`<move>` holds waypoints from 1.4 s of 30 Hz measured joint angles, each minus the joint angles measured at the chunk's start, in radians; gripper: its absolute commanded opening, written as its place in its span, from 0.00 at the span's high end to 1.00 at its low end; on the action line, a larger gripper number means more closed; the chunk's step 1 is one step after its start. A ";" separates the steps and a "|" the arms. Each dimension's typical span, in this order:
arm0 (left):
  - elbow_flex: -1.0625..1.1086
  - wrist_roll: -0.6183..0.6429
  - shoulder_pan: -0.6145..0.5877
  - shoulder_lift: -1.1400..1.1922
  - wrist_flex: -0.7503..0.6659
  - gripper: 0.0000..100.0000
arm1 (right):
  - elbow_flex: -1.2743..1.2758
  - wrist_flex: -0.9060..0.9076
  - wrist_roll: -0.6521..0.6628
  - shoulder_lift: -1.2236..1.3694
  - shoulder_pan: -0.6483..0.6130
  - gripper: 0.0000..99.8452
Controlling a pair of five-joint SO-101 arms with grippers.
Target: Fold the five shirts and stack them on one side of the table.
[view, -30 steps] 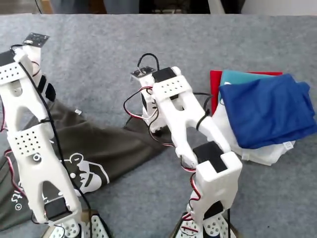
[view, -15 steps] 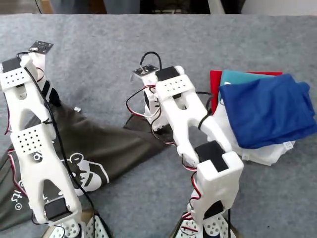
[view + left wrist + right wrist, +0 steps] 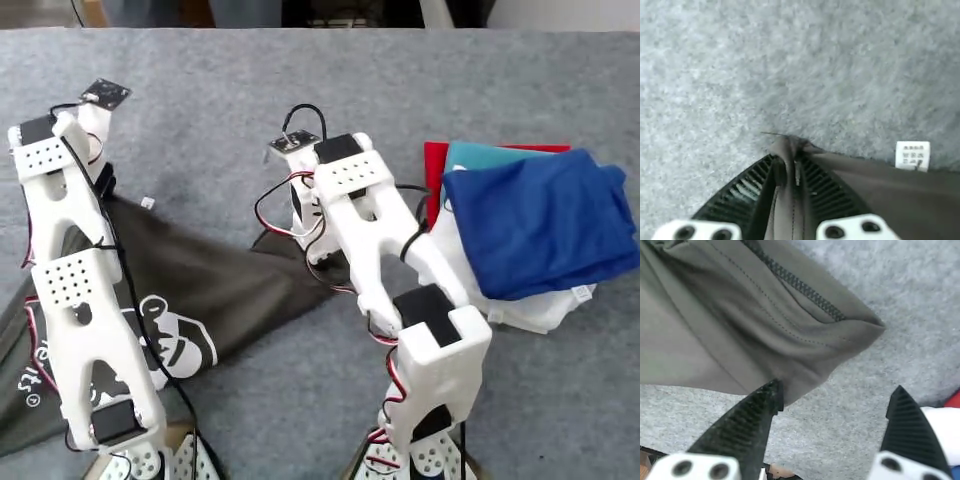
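While the left gripper [image 3: 788,170] is clenched on a pinch of the dark shirt [image 3: 210,290] at its far edge, just beside the white label [image 3: 912,155], the right gripper [image 3: 836,392] hangs released over the opposite corner of the same shirt. One of its fingertips is over the hem, the other over bare surface [image 3: 300,100]. The dark shirt lies spread and creased at the left side. The stack [image 3: 540,225] of folded shirts, blue on top, sits at the right side. The step in hand appears to be spreading the shirt flat before folding. To do it well, lower the right gripper onto the corner and close firmly on the cloth. Then draw the two held points apart evenly, low over the surface. Avoid dragging cloth into the stack, which lies near the right gripper.
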 measured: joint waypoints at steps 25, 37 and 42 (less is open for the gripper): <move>-0.218 -0.003 -0.201 0.023 0.144 0.97 | -0.374 0.115 -0.315 0.189 -0.098 0.92; -0.224 -0.003 -0.288 0.023 0.146 0.97 | -0.640 0.118 -0.324 0.361 -0.103 0.91; -0.224 0.020 -0.278 0.023 0.146 0.97 | -0.825 0.120 -0.293 0.468 -0.143 0.92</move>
